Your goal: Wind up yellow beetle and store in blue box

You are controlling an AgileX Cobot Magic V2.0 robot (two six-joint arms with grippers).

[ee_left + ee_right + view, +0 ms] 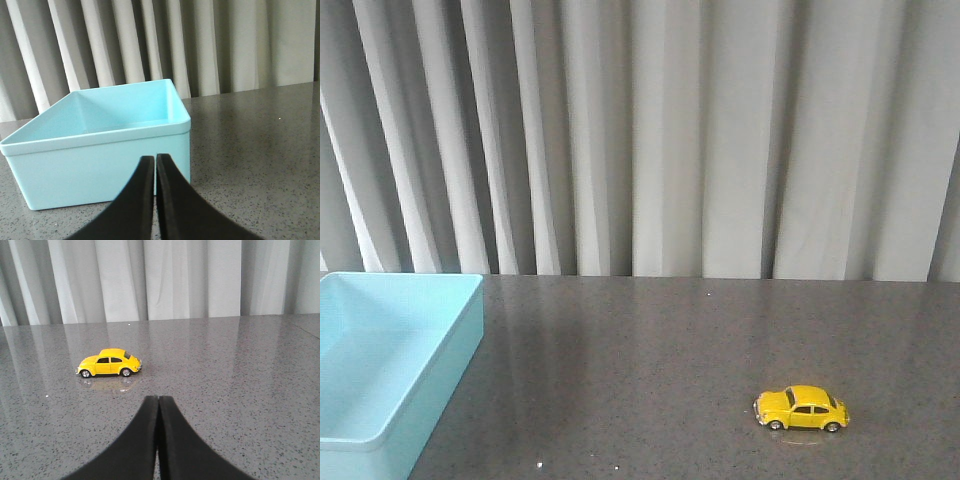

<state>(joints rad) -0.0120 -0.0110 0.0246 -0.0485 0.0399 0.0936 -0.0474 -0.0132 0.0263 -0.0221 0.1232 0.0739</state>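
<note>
The yellow beetle (801, 408) stands on its wheels on the dark speckled table at the front right. It also shows in the right wrist view (109, 363), side-on, ahead of my right gripper (158, 400), which is shut and empty, well apart from the car. The blue box (390, 360) sits at the front left and looks empty. In the left wrist view the blue box (100, 150) is just beyond my left gripper (155, 159), which is shut and empty. Neither arm shows in the front view.
The dark grey speckled table (650, 360) runs back to a grey pleated curtain (650, 130). A bare stretch of table lies between the box and the car.
</note>
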